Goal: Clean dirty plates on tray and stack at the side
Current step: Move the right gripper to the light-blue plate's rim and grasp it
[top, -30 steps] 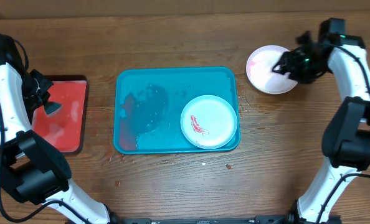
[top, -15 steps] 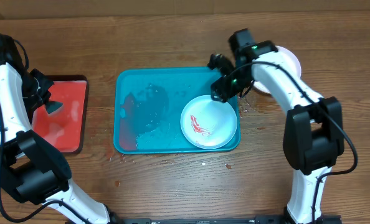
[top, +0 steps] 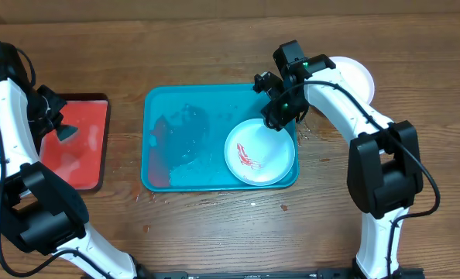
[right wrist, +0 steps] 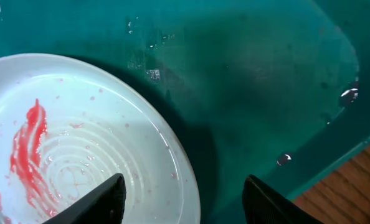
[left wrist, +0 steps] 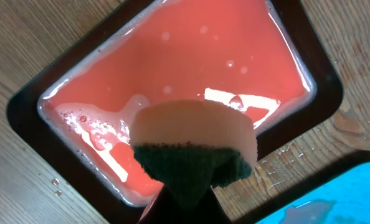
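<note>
One smeared plate [top: 259, 151] lies at the right end of the tray [top: 183, 139]. A second plate [top: 358, 74] sits on the worktop [top: 214, 225] just past the tray's far right corner. I'd judge the job partly done, with this smeared one left to wipe and stack. It lies flat, face up, and being round has no long axis; the tray runs left to right. The right end effector [top: 279, 118] hangs spread and empty over its rim. The left end effector [top: 57, 128] pinches a sponge [left wrist: 194, 140] above the red tray [left wrist: 172, 68].
</note>
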Robot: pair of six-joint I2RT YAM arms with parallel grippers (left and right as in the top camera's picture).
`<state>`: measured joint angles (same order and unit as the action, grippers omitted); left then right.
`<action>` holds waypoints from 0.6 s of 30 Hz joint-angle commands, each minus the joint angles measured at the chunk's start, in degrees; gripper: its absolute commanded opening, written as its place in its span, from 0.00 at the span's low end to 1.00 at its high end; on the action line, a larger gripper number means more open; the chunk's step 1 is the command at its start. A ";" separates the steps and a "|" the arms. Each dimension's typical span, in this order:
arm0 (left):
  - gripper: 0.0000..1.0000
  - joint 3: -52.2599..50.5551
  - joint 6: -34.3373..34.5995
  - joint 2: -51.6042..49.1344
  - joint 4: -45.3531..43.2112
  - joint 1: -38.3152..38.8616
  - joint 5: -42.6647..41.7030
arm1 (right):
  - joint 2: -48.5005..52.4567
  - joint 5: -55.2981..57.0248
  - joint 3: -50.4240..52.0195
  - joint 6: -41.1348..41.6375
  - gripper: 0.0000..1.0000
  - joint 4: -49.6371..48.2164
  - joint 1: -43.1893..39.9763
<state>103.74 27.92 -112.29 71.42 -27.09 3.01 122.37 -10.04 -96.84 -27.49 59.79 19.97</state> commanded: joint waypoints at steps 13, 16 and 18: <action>0.04 -0.31 -1.11 -0.33 -0.15 0.13 -1.60 | 2.21 -2.19 3.54 -0.72 0.24 0.15 -0.07; 0.05 -0.31 -1.09 -0.33 -0.17 0.15 -1.62 | 2.23 -2.91 3.54 2.99 0.17 -0.20 -0.02; 0.05 -0.31 -1.09 -0.33 -0.20 0.15 -1.62 | 2.23 -4.24 3.52 6.54 0.10 -0.81 -0.04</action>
<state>103.74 27.92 -112.29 71.31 -27.09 2.07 124.68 -11.49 -93.30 -25.91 59.55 19.97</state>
